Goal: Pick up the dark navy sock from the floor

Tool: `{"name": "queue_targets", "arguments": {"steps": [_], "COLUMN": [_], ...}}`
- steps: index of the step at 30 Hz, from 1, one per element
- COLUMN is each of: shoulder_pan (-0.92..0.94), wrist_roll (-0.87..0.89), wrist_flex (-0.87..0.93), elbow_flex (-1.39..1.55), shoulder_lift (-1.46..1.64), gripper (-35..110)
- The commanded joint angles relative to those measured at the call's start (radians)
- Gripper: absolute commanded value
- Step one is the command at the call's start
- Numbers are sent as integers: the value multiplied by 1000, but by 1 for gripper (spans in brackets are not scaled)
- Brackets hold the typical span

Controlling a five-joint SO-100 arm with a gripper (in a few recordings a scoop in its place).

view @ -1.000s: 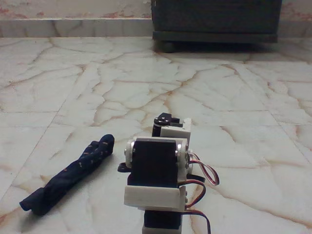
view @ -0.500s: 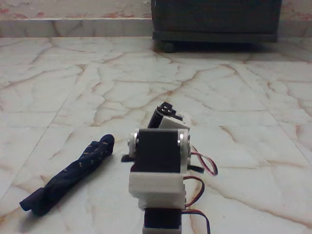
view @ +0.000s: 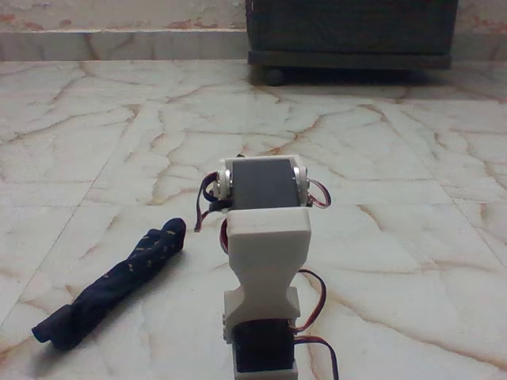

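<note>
The dark navy sock [view: 111, 285] lies stretched out on the floor [view: 380, 142] at the lower left of the fixed view, running from near the bottom left corner up toward the arm. The arm stands to its right, seen from behind: a white link [view: 266, 241] rises from the base and carries a black servo [view: 261, 182] at its top, with red and dark wires looping on both sides. This joint hides the arm's forward part, so the gripper end is behind it. The sock's upper tip sits about a hand's width left of the arm.
A dark cabinet [view: 348, 32] stands on short feet against the back wall, upper right. A pale marble skirting [view: 119, 43] runs along the wall on the left. Veined floor tiles spread out on all sides of the arm.
The arm's upper link has swung up and straightened, and the wrist parts seen earlier behind it are now covered. The sock has not moved.
</note>
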Motion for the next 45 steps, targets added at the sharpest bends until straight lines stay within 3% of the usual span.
{"name": "queue_targets", "arguments": {"steps": [1, 8, 14, 21, 26, 34, 36, 45], "shoulder_pan": [-29, -123, -218, -339, -373, -466, -488, -540], "wrist_roll": [35, 221, 212, 359, 420, 522, 578, 646], "wrist_flex": [127, 368, 609, 572, 598, 630, 718, 678], "elbow_flex": [-106, -273, -428, -617, -911, -1085, -1226, -1419], "shoulder_lift": [-28, -155, -310, -591, -831, -1035, -1111, -1328], "gripper": [0, 5, 12, 12, 12, 12, 12, 13]}}
